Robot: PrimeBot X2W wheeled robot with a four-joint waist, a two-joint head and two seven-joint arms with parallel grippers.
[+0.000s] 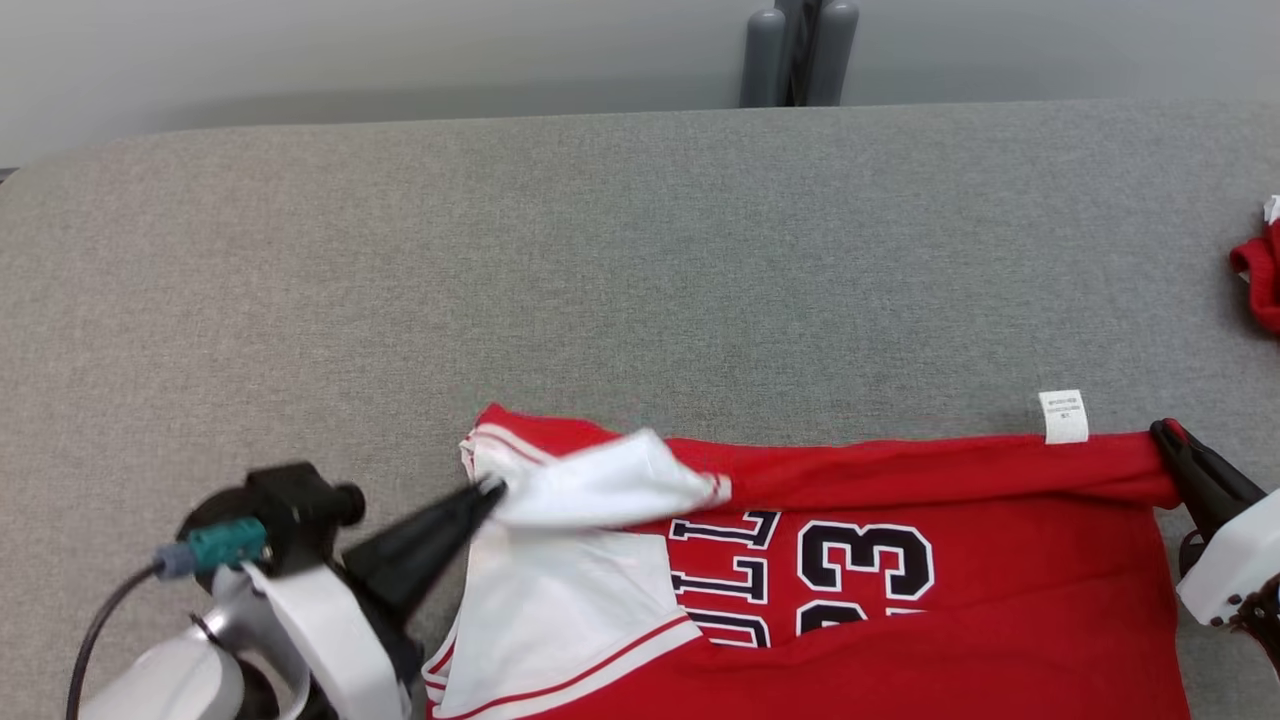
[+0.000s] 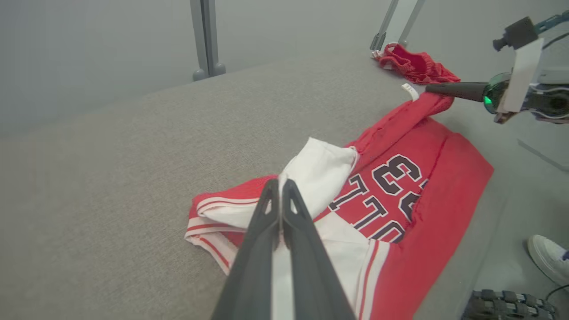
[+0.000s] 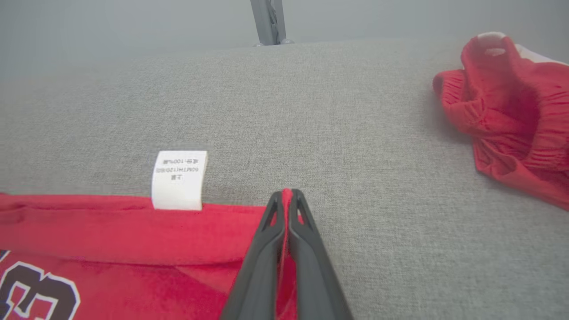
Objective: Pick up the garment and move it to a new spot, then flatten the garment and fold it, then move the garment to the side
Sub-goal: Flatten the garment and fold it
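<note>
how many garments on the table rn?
2. A red jersey lies at the near edge of the table, its ends pinched by the left gripper and right gripper. A smaller crumpled red garment sits apart at the far right. More could lie outside the frame.

**Both our grippers pinched shut, one at each end of the garment's far edge**

Our left gripper (image 1: 490, 492) comes in over the near left part of the worktop (image 1: 600, 250). Its long dark fingers slant up and to the right, and the tips are pressed together on a white flap of the garment (image 1: 1000, 600). Behind it are our white wrist (image 1: 330, 630) and pale forearm (image 1: 165, 685). Our right gripper (image 1: 1165, 432) reaches in near the worktop's right edge, with its fingers angled up and to the left. They are clamped on the garment's red corner, ahead of our white right wrist (image 1: 1235, 555).
</note>
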